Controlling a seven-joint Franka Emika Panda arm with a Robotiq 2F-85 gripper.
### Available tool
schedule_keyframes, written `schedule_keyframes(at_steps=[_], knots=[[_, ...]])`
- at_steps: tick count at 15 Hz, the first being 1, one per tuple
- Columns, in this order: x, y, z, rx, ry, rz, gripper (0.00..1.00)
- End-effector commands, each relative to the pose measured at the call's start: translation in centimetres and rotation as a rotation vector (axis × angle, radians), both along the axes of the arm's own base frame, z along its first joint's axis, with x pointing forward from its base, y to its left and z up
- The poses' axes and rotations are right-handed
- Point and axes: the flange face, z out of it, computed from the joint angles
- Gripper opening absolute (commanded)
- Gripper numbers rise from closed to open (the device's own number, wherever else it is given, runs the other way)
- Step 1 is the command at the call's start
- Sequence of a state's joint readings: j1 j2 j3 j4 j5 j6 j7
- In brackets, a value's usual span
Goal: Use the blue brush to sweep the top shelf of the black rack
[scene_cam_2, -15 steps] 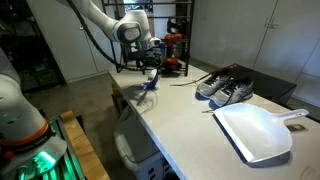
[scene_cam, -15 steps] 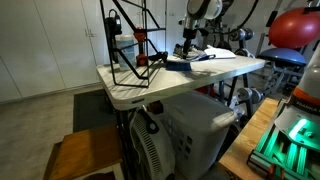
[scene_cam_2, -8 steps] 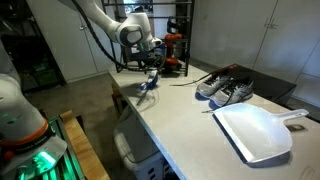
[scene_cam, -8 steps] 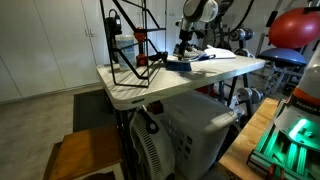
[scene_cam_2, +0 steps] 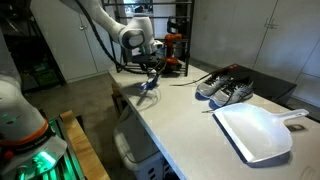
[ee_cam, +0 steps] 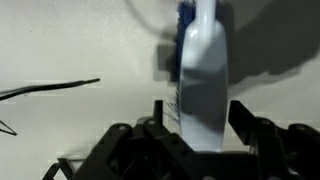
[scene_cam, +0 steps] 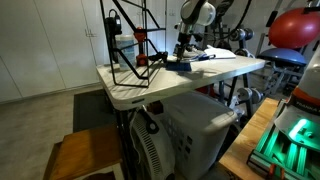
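- Since a second before, I had brought the arm down: the end effector (scene_cam_2: 150, 76) sat lower over the worktop (scene_cam_2: 190, 135) than it had, right above the blue brush (scene_cam_2: 147, 87).
- In the wrist view the end effector (ee_cam: 200, 122) straddled the brush (ee_cam: 203, 70), one finger (ee_cam: 160, 115) on each side of the handle.
- The fingers were still fairly wide open around the handle. They were not yet pressing on it.
- The brush lay flat on the worktop, pointing away from the wrist camera.
- In an exterior view the brush (scene_cam: 188, 65) lay near the foot of the black rack (scene_cam: 130, 45), clear of its shelves, with the end effector (scene_cam: 183, 57) directly over it.
- The rack stood upright at one end of the worktop (scene_cam: 150, 92); in an exterior view it showed behind the arm (scene_cam_2: 176, 45).
- A pair of grey-and-white shoes (scene_cam_2: 225, 90) sat further along the worktop, well apart from the brush.
- A white dustpan (scene_cam_2: 255, 135) lay beyond the shoes.
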State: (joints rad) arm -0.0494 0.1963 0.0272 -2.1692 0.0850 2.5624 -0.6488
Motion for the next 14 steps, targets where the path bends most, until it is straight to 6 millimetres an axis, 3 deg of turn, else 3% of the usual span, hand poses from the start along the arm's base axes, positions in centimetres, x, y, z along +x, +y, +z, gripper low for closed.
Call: schedule_keyframes(at_steps=[1, 4, 6, 9, 14], knots=[[0.6, -0.4, -0.8, 0.020, 0.020, 0.000, 0.37], [0.6, -0.6, -0.7, 0.021, 0.021, -0.002, 0.19], [0.2, -0.8, -0.1, 0.011, 0.020, -0.011, 0.19], [-1.3, -1.2, 2.6, 0.008, 0.005, -0.009, 0.19], [-4.4, -1.2, 9.2, -0.001, -0.083, -0.012, 0.19]])
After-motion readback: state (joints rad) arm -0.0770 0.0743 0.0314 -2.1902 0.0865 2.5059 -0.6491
